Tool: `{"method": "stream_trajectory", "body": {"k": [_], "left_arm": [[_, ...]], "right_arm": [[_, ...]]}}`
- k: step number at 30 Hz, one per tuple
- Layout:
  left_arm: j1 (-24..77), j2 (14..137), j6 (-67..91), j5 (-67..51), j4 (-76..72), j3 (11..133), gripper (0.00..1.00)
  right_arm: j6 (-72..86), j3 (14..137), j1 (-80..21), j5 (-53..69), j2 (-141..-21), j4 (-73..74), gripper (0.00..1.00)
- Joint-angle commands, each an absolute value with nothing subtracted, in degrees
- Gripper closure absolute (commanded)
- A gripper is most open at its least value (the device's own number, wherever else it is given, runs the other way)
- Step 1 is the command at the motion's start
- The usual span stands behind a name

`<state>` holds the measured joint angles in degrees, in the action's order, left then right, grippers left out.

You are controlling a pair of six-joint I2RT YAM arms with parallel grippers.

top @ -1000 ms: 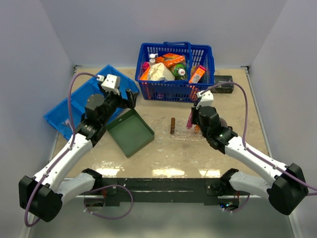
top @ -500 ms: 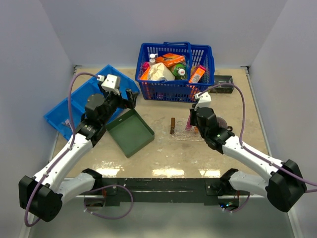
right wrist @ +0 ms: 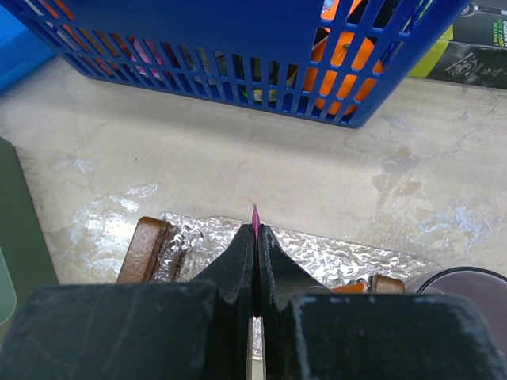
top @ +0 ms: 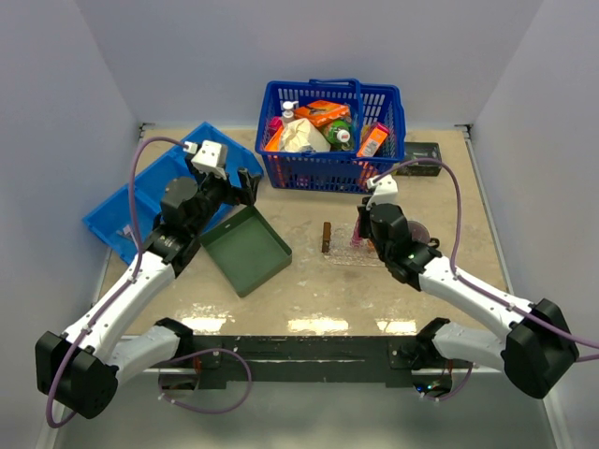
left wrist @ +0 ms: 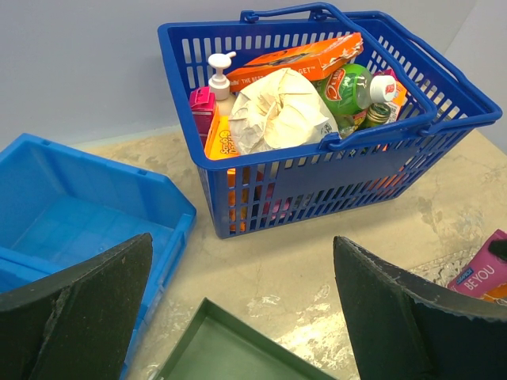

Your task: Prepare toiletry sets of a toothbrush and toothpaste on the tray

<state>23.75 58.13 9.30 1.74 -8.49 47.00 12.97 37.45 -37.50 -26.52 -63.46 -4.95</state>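
Observation:
The clear tray (top: pixel 344 253) lies at mid-table with a brown wooden handle (right wrist: pixel 145 249) at each short end. My right gripper (right wrist: pixel 255 231) is shut on the thin flat end of the pink toothpaste tube (top: pixel 358 224) and holds it just above the tray; the tube also shows in the left wrist view (left wrist: pixel 483 274). The orange toothpaste tube (right wrist: pixel 349 288) peeks out beside my right fingers, on the tray. My left gripper (left wrist: pixel 242 240) is open and empty, over the far corner of the dark green tray (top: pixel 245 250). I see no toothbrush.
A blue basket (top: pixel 329 173) full of groceries stands at the back. A blue divided bin (top: pixel 140 192) lies at the far left. A purple mug (right wrist: pixel 474 286) stands at the tray's right end. A dark box (top: pixel 426 154) lies right of the basket.
My right gripper has shifted slightly lower over the tray with the pink tube in it. The left arm has not moved.

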Motion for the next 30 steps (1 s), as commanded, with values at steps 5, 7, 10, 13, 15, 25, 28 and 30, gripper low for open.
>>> {"method": "stream_trajectory", "body": {"k": [5, 7, 10, 13, 15, 25, 28, 30], "left_arm": [[23.47, 58.01, 8.09, 1.67, -10.28, 47.29, 0.00], [23.47, 58.09, 8.09, 1.58, -10.28, 47.37, 0.00], [23.47, 58.09, 8.09, 1.49, -10.20, 47.37, 0.00], [23.47, 58.27, 8.09, 1.58, -10.20, 47.46, 0.00], [23.47, 58.18, 8.17, 1.58, -10.20, 47.46, 0.00], [23.47, 58.45, 8.26, 1.49, -10.20, 47.55, 0.00], [23.47, 58.36, 8.26, 1.49, -10.11, 47.46, 0.00], [23.47, 58.36, 8.26, 1.41, -10.20, 47.55, 0.00]], "right_arm": [[12.66, 38.32, -37.79, -29.09, -63.81, -7.39, 0.97], [12.66, 38.32, -37.71, -29.18, -63.46, -7.30, 0.94], [12.66, 38.23, -37.71, -29.18, -63.19, -7.29, 0.90], [12.74, 38.32, -37.79, -29.18, -62.93, -7.29, 0.86], [12.74, 38.41, -37.88, -29.09, -62.93, -7.21, 0.83], [12.83, 38.85, -37.88, -29.00, -62.23, -6.51, 0.76], [13.01, 39.11, -37.88, -28.83, -61.79, -6.15, 0.73], [13.01, 39.29, -37.97, -28.74, -61.44, -5.98, 0.71]]}}
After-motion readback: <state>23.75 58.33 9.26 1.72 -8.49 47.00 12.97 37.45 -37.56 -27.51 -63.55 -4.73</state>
